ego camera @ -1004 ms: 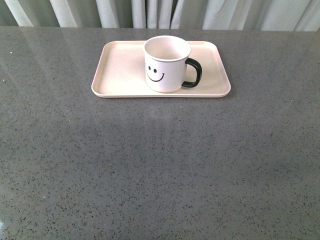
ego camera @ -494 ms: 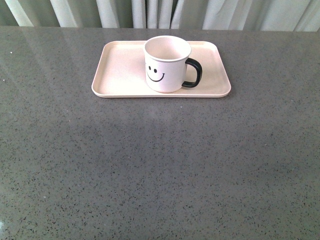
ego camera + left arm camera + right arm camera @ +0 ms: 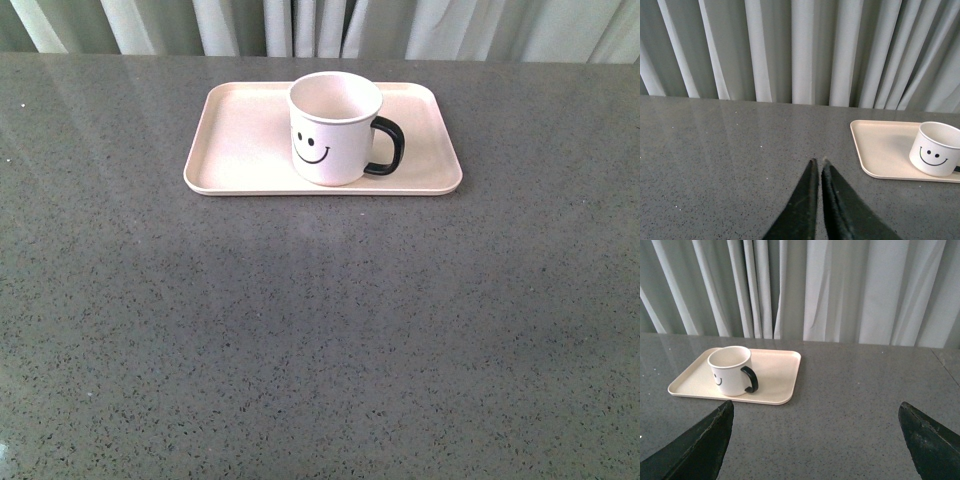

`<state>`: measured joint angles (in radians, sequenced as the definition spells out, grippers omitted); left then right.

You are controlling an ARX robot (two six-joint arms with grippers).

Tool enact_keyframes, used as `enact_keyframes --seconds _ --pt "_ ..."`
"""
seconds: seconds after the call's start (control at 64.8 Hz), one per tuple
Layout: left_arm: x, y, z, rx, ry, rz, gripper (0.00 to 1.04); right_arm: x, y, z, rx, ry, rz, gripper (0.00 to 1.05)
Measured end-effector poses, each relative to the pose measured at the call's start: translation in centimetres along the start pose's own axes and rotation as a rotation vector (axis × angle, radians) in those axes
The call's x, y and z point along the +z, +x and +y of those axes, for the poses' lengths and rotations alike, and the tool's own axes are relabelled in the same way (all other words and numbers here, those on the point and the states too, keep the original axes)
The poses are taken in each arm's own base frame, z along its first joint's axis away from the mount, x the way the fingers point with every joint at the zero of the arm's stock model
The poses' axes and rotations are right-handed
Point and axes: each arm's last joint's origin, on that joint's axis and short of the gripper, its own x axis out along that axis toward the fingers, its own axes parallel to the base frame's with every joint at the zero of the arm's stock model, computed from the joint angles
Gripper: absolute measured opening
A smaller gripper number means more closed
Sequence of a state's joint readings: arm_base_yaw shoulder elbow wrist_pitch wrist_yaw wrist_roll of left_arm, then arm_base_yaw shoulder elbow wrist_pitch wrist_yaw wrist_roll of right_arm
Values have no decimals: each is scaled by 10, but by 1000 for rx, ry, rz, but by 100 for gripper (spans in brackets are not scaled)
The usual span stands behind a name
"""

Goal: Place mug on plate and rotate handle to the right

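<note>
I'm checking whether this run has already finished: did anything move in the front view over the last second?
Nothing visibly changed. The mug stands upright on the plate in the same spot, with its handle pointing right as before. Neither arm shows in the front view.

Indoor setting, kind not certain, resembled a staged test area, dark grey speckled stone-look bench (image 3: 320, 330) spanned the foreground, pale grey pleated curtains (image 3: 805, 50) hung closed along its far edge as backdrop, light was soft and even.
</note>
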<state>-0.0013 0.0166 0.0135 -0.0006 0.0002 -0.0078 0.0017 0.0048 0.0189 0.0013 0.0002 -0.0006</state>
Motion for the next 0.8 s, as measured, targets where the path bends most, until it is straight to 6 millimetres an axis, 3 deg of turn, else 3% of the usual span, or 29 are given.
enact_keyframes --seconds 0.077,0.17,0.324,0.34,0.432,0.494,0.571,0.679,0.803 --pt "0 0 0 0 0 0 43 0 0 0 0 0 0 96" --pt "0 0 0 0 0 0 57 0 0 0 0 0 0 96" --pt "0 0 0 0 0 0 94 0 0 0 0 0 4 96" --pt "0 0 0 0 0 0 97 -1 1 0 49 -20 63 96" --pt "0 0 0 -1 2 0 95 3 5 -4 313 -39 481 96" --pt "0 0 0 -1 2 0 96 8 16 -8 432 16 606 96" --pt "0 0 0 0 2 0 96 20 39 -13 470 8 592 96" --pt "0 0 0 0 2 0 96 50 101 -25 393 -90 480 96" --pt "0 0 0 0 2 0 96 58 151 -21 357 -112 474 96"
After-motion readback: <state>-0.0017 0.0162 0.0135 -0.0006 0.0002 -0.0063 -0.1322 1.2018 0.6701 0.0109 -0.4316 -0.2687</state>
